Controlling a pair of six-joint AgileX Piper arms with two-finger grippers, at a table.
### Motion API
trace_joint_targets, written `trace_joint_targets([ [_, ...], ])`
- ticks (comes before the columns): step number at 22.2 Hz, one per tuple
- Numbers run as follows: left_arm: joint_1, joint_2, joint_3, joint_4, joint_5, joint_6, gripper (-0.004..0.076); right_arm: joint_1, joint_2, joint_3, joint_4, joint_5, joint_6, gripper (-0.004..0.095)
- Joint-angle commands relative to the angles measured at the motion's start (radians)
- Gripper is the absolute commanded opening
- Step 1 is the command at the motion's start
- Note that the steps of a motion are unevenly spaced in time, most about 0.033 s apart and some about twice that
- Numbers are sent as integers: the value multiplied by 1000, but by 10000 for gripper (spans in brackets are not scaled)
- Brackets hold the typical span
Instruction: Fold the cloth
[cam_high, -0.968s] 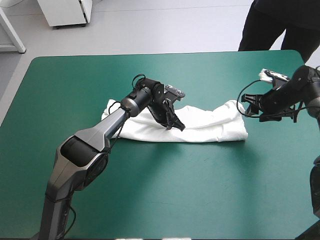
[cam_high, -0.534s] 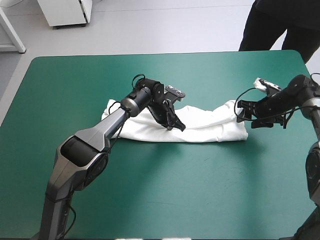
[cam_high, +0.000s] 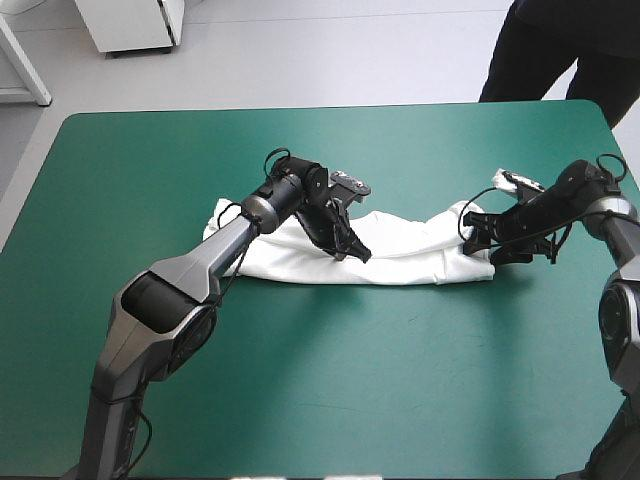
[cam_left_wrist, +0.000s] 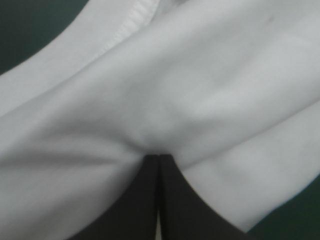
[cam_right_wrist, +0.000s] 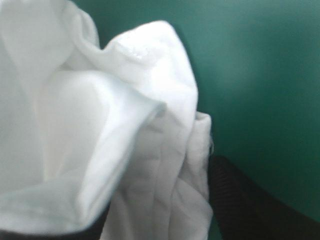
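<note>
Teal-green table (cam_high: 150, 160) carries the T-shirt (cam_high: 420, 250) mid-table as a long folded band — long axis side to side, parallel to the far edge. Left gripper (cam_high: 358, 254) is down on the band's middle, jaws closed to a point, resting on top of the cloth — likely anchoring it. Right gripper (cam_high: 478, 235) sits at the band's right end, jaws spread with bunched cloth between them, not gripped yet. It is probably lining up to carry that end over.
</note>
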Motion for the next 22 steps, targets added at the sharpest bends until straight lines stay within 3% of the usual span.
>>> trace_joint_targets([
  [1,-9,-39,-11,-32,18,-1,-22,33,-31,15,23,-17,-13,542],
  [3,-9,-39,-11,-32,18,-1,-22,56,-14,15,23,6,-7,435],
  [5,-9,-39,-11,-32,18,-1,-22,88,-7,15,15,13,0,204],
  [6,-9,-39,-11,-32,18,-1,-22,106,-7,13,-8,11,15,31],
  [7,-9,-39,-11,-32,18,-1,-22,117,-7,8,-40,11,38,-7],
  [13,-9,-39,-11,-26,12,-1,-22,125,-97,-49,-101,18,86,-12],
  [19,-9,-39,-11,-26,8,-1,-22,125,-256,-115,37,53,49,-12],
  [22,-9,-39,-11,-26,5,-1,-22,132,-303,-136,53,67,49,-12],
])
